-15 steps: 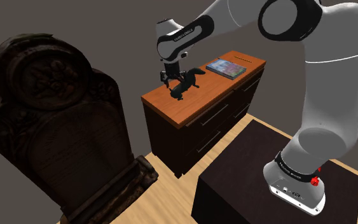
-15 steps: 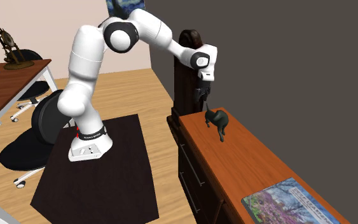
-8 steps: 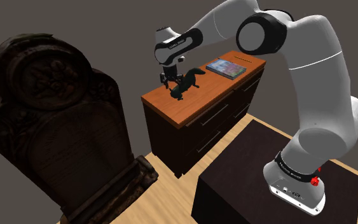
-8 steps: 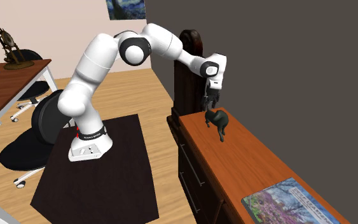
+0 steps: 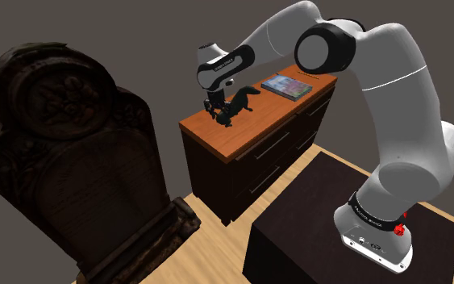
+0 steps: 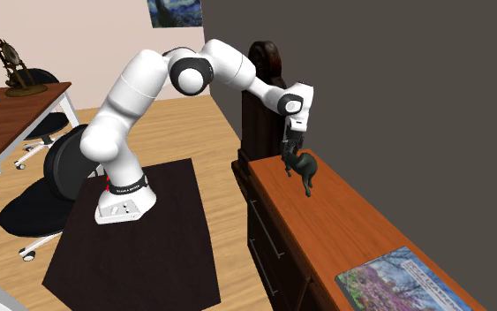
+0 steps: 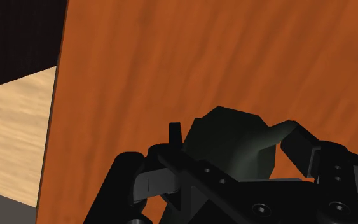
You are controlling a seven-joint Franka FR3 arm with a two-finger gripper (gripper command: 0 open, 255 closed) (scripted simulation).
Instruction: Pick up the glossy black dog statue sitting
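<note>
- One dog statue [image 5: 235, 105] (dark, glossy, close to black) stood on the orange-brown top of one dresser [image 5: 245, 135], toward the end nearest the big dark carved piece [image 5: 64, 153].
- One book [image 5: 288, 85] with a colourful cover lay flat at the dresser's other end, well apart from the statue.
- One white arm [image 5: 394, 105] reached from one black box stand [image 5: 314, 238] over to the dresser.
- One gripper [image 5: 214, 108] hung down at the statue's end on the shoulder view's left, low enough to be level with it.
- There were two fingers, spread wide and not closed on anything.
- In the wrist view the statue [image 7: 231, 149] sat between them.
- One finger [image 7: 175, 132] stood just beside the statue's rounded body.
- The other finger was near a part jutting from the statue, and contact on that side could not be told.
- The statue looked to rest on the dresser top [image 6: 343, 225] in the second exterior view, with the gripper [image 6: 288, 152] right against its upper end.
- That same view also had one desk [image 6: 8, 119], one ornament [image 6: 15, 66] on it, two office chairs [image 6: 48, 190] and one painting [image 6: 174, 11] on the wall.
</note>
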